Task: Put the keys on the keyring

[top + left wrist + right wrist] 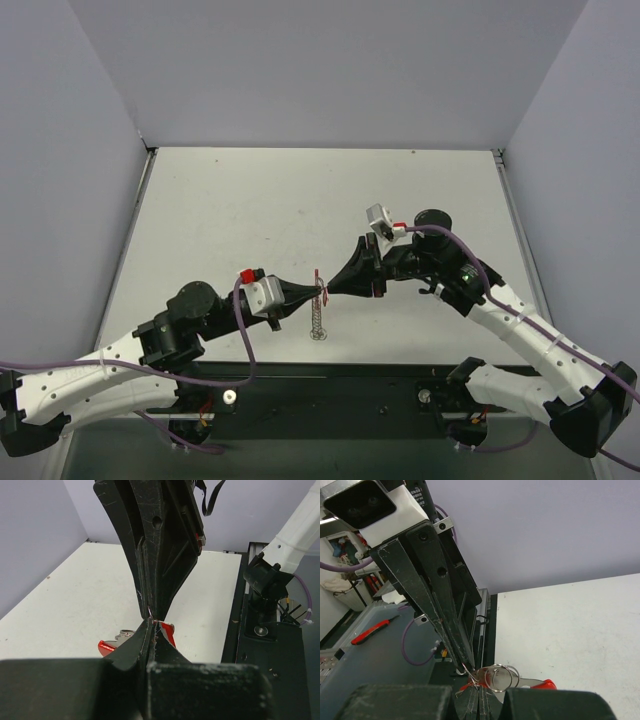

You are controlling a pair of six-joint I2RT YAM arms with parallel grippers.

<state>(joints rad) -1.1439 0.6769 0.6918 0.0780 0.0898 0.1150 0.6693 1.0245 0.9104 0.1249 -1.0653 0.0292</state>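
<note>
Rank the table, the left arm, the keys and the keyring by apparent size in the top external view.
1. table
2. left arm
3. keys, a thin silvery row
4. keyring, only a red sliver shows, so its place against the keys is unsure

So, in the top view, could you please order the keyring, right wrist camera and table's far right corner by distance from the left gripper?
1. keyring, at the left gripper tips.
2. right wrist camera, beyond, rightward.
3. table's far right corner, farthest back.
</note>
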